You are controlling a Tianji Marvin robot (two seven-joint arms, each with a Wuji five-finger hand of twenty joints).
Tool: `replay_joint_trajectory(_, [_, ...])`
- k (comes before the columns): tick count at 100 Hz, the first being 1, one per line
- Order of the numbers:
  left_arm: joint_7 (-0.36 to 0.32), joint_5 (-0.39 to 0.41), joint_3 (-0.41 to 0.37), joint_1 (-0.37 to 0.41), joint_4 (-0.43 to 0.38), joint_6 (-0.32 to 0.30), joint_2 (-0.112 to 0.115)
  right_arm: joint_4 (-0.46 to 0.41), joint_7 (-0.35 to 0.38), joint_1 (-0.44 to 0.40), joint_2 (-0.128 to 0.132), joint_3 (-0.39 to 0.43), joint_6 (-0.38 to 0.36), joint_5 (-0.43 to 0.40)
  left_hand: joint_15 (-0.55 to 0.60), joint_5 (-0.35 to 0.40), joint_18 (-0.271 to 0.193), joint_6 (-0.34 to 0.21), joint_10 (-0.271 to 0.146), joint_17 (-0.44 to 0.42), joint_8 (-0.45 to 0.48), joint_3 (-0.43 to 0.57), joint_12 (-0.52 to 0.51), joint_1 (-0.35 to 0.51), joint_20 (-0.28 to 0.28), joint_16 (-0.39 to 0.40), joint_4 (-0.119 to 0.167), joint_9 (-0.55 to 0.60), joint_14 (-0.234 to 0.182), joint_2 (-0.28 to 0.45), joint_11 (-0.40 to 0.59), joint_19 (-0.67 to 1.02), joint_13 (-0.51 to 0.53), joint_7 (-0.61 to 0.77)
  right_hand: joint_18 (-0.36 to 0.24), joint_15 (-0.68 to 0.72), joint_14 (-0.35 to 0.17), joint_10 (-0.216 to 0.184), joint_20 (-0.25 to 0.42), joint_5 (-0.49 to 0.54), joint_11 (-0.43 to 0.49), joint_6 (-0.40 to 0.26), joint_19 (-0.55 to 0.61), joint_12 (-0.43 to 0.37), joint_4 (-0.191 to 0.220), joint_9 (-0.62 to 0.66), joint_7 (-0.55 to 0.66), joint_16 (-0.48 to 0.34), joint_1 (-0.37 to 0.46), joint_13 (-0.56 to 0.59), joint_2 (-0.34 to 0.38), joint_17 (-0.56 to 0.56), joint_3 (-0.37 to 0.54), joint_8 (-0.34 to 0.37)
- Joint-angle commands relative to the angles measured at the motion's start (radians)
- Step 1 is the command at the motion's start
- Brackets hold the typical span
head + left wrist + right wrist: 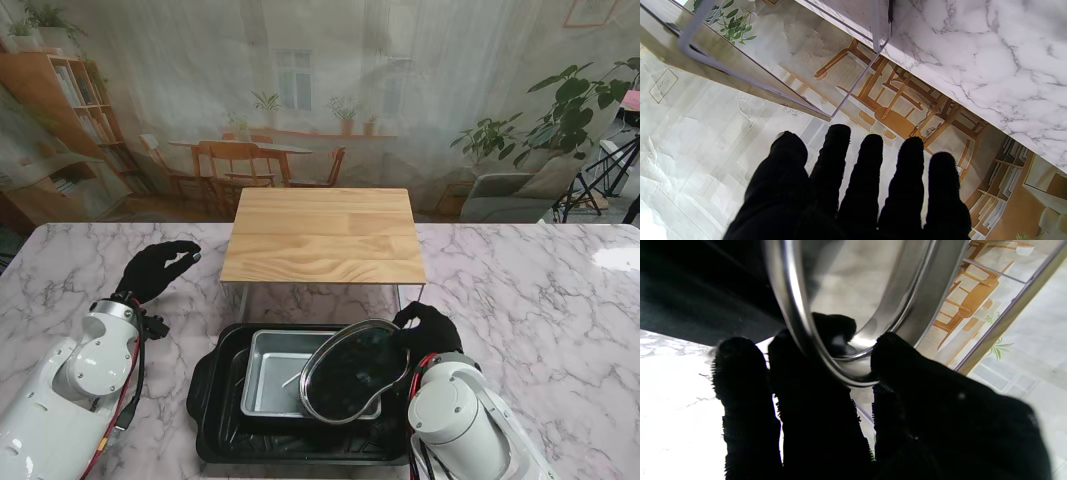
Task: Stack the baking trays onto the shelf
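A wooden-topped shelf on thin metal legs stands mid-table. In front of it, nearer to me, a large black baking tray holds a square silver tray. An oval steel tray tilts up over them, its right rim pinched in my right hand. The right wrist view shows the thumb and fingers clamped on that shiny rim. My left hand hovers to the left of the shelf, fingers spread and holding nothing.
The white marble table stretches to both sides of the shelf. A printed room backdrop hangs behind the far edge. A tripod stands at the far right beyond the table.
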Motion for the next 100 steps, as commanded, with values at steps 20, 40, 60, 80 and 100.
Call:
replay_joint_trajectory(20, [-0.016,0.001,0.004,-0.002,0.002,0.000,0.000,0.015,-0.004,0.020,-0.018,-0.022,0.033,0.019,0.004,-0.020,-0.022,0.006,0.005,-0.012,-0.007,-0.020,0.012,0.032,-0.002,0.007,0.029,-0.010,0.007,0.047,0.017,-0.025,-0.017,0.003,-0.007,-0.164,-0.032,-0.013,-0.031,-0.141,-0.068,0.012,-0.023,-0.116,0.038,-0.156,0.153,-0.051,0.123,0.014,0.176,-0.031,0.012,-0.059])
replay_joint_trajectory(40, [-0.015,0.003,0.003,-0.002,0.002,-0.001,0.000,0.003,0.011,0.016,-0.017,-0.019,0.036,0.051,0.004,-0.020,-0.024,0.007,0.005,-0.011,-0.007,-0.021,0.012,0.032,-0.002,0.007,0.029,-0.010,0.007,0.048,0.017,-0.026,-0.017,0.003,0.031,-0.311,0.029,-0.003,-0.034,-0.268,-0.012,0.029,-0.066,-0.131,0.063,-0.284,0.214,-0.102,0.095,0.007,0.243,-0.131,-0.165,-0.078])
replay_joint_trajectory(60, [-0.015,0.004,0.003,-0.002,0.002,-0.002,0.000,-0.022,0.058,0.005,-0.005,-0.009,0.048,0.079,0.004,-0.020,-0.023,0.004,0.005,-0.012,-0.007,-0.021,0.012,0.031,-0.002,0.007,0.028,-0.010,0.007,0.048,0.017,-0.027,-0.018,0.003,0.098,-0.444,0.108,-0.021,0.042,-0.307,-0.054,0.029,-0.143,-0.093,0.068,-0.414,0.126,-0.092,-0.187,-0.235,0.249,-0.365,-0.264,-0.035])
replay_joint_trajectory(80, [-0.015,0.006,0.003,-0.002,0.002,-0.003,0.000,-0.027,0.099,0.006,0.012,-0.016,0.056,0.057,0.004,-0.020,-0.022,0.006,0.005,-0.012,-0.007,-0.020,0.012,0.031,-0.002,0.007,0.029,-0.009,0.007,0.048,0.017,-0.026,-0.017,0.003,0.077,-0.461,0.122,-0.013,0.104,-0.311,-0.134,0.074,-0.186,-0.132,0.188,-0.459,-0.138,-0.116,-0.316,-0.388,0.305,-0.492,-0.263,0.040])
replay_joint_trajectory(100, [-0.014,0.006,0.002,-0.001,0.001,-0.002,0.001,-0.045,0.123,-0.006,0.024,-0.011,0.044,0.054,0.004,-0.019,-0.022,0.008,0.006,-0.012,-0.007,-0.021,0.012,0.031,-0.002,0.007,0.029,-0.010,0.007,0.048,0.017,-0.027,-0.017,0.003,0.081,-0.492,0.126,-0.006,0.103,-0.303,-0.179,0.088,-0.197,-0.168,0.192,-0.428,-0.233,-0.131,-0.320,-0.402,0.316,-0.501,-0.279,-0.013])
